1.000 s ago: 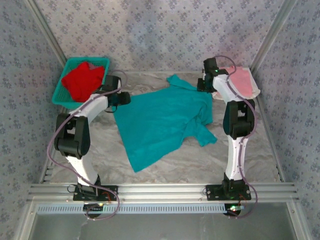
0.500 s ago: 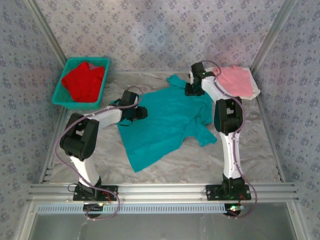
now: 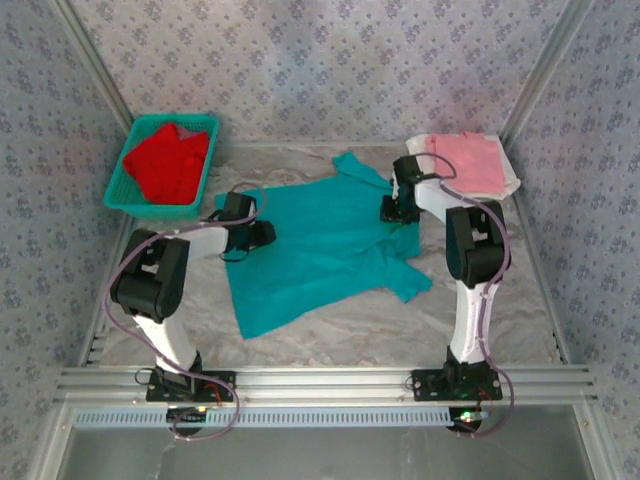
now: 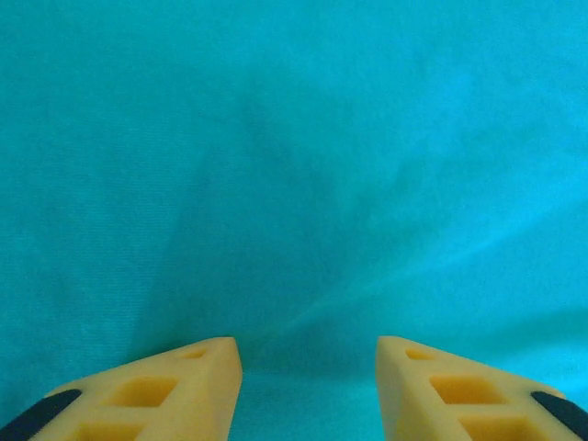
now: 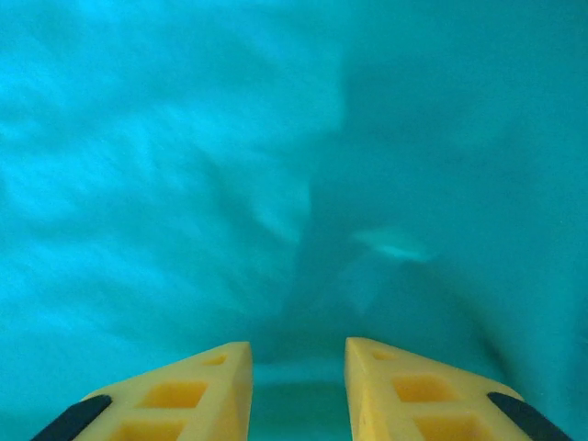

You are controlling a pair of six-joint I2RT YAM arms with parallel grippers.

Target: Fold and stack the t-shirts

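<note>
A teal t-shirt (image 3: 320,250) lies spread flat on the table's middle, one sleeve pointing to the back and one to the right. My left gripper (image 3: 262,233) sits low at its left edge, and the left wrist view has the yellow jaws of this gripper (image 4: 308,344) part open over the teal t-shirt (image 4: 303,184), with creases fanning out from them. My right gripper (image 3: 392,212) rests on the shirt's right shoulder; its jaws (image 5: 299,347) stand closer together, part open over teal cloth (image 5: 184,184). A pink t-shirt (image 3: 470,160) lies folded on a white one (image 3: 512,186) at the back right.
A teal mesh basket (image 3: 170,119) at the back left holds a crumpled red t-shirt (image 3: 165,162). Patterned walls enclose the table on three sides. Bare marbled tabletop (image 3: 400,330) shows in front of the teal shirt.
Both grippers came in from the shirt's outer edges and dropped onto the cloth. The teal shirt has shifted left and lies flatter.
</note>
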